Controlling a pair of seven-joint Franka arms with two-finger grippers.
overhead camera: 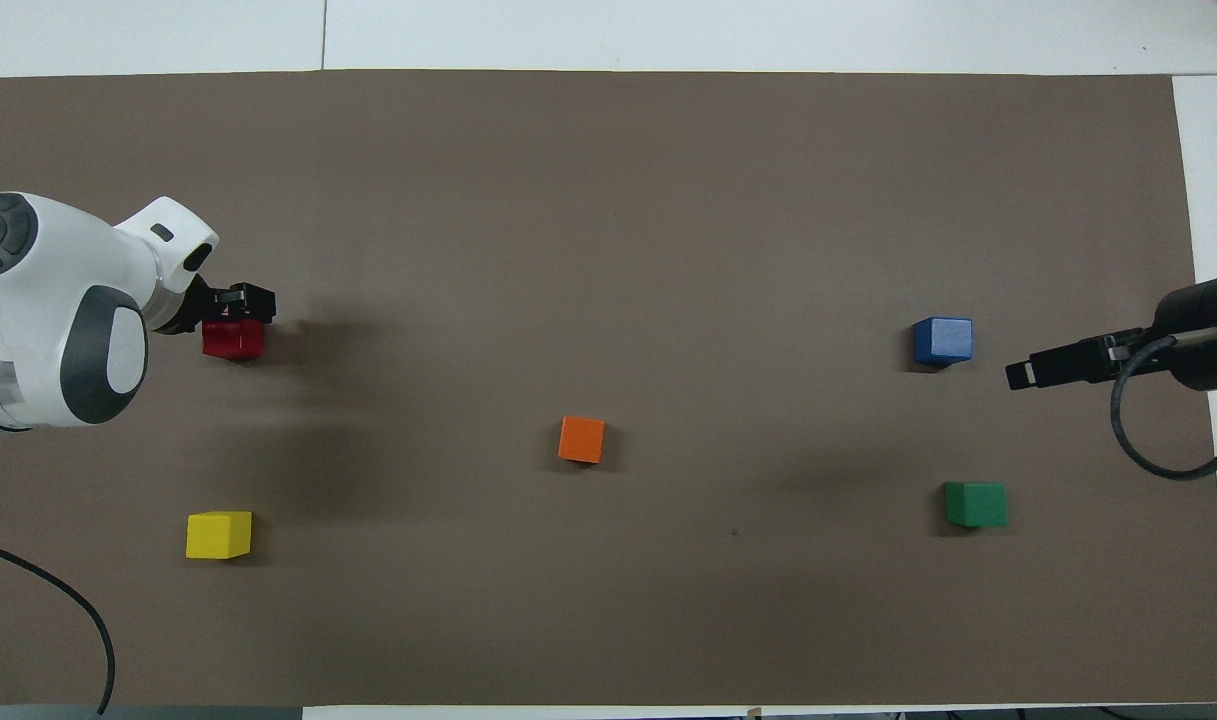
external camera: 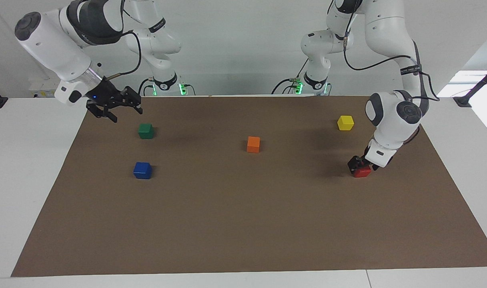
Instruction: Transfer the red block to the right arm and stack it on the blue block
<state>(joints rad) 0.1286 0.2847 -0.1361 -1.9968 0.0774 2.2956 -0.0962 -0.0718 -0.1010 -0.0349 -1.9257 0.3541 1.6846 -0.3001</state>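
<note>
My left gripper (external camera: 361,165) jaws straddle the red block (external camera: 363,172), grip uncertain; the rigid, light cube suits flat-side holds. Right gripper (external camera: 114,105) moves, jaws open.

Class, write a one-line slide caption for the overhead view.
Left hand down at the red block; right hand moves in the air near the blue block.

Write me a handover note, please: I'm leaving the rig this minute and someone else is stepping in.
Left hand: down at the red block on the mat, at the left arm's end; whether it has gripped cannot be told.
Right hand: open, moving in the air at the right arm's end, near the blue block.
Blue block: on the mat, farther from the robots than the green one, nothing on it.
Done: left hand has reached the red block.
Left: grip, lift, hand over to the right hand, stack on blue.
</note>
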